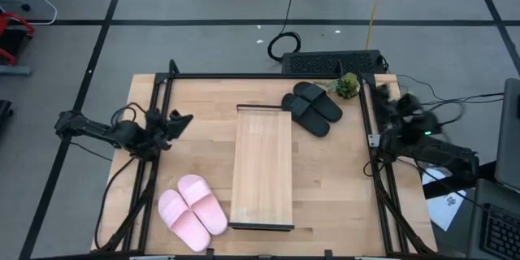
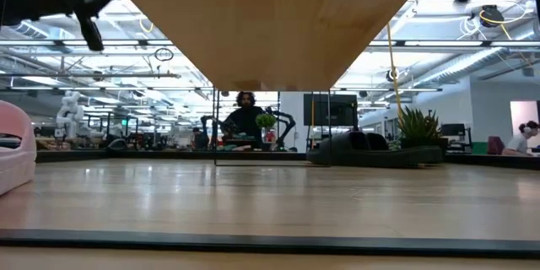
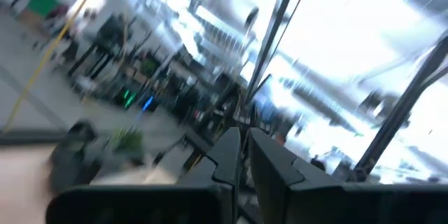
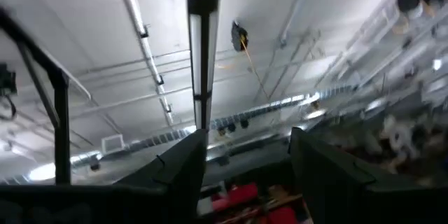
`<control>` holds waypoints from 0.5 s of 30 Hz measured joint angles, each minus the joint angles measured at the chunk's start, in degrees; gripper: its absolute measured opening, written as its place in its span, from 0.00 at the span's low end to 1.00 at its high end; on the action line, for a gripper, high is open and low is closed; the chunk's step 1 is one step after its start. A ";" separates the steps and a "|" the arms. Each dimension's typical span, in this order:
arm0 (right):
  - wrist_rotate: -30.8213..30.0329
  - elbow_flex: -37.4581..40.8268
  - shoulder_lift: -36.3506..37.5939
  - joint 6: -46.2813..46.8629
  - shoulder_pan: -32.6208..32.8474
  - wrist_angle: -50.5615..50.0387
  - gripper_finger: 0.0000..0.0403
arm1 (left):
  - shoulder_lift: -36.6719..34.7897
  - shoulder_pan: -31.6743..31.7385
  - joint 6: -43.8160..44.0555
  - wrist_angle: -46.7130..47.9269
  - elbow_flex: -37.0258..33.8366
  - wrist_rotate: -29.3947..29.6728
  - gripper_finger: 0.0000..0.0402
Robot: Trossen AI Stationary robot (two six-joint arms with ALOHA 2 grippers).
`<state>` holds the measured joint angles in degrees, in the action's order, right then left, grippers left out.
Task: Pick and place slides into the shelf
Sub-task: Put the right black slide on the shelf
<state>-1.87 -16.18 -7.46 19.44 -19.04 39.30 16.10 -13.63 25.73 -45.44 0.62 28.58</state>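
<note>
The shelf (image 1: 262, 166), a pale wood board with black frame ends, stands in the middle of the table. A pink pair of slides (image 1: 191, 211) lies sole-down at the near left, beside the shelf's near end. A black pair of slides (image 1: 313, 107) lies sole-down at the far right. My left gripper (image 1: 184, 119) hovers at the table's left edge, shut and tipped upward (image 3: 243, 155), with nothing in it. My right gripper (image 1: 388, 99) is raised over the table's right edge, open and pointing up (image 4: 248, 161), with nothing between its fingers.
A small green plant (image 1: 348, 86) stands at the far right corner next to the black slides. Black frame rails (image 1: 160, 97) run along the table's left, far and right edges. A dark box (image 1: 333, 62) sits behind the far edge. A person (image 2: 245, 118) sits beyond the table.
</note>
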 joint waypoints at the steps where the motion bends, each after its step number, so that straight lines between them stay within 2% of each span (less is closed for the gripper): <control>1: 0.78 -4.12 -1.75 -3.44 0.00 -3.35 0.49 | 0.00 0.00 -1.11 -2.13 0.00 0.00 0.08; 5: 3.21 -21.97 -10.29 -15.93 0.01 -24.24 0.49 | 0.00 0.00 -3.48 -5.73 0.87 -0.02 0.08; 8: 2.31 -37.11 -19.16 -22.09 0.01 -45.18 0.49 | 0.00 0.00 -4.36 -5.39 1.99 -0.02 0.08; 12: -3.06 -51.42 -33.37 -27.47 -0.01 -74.53 0.49 | 0.00 0.00 -4.77 -5.21 2.25 0.02 0.08; 15: -10.69 -56.32 -42.59 -30.81 -0.01 -89.86 0.49 | 0.00 0.00 -5.17 -4.65 2.25 0.26 0.08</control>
<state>-12.56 -72.50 -50.05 -11.37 -19.05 -50.56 16.10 -13.63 20.56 -50.09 2.87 28.84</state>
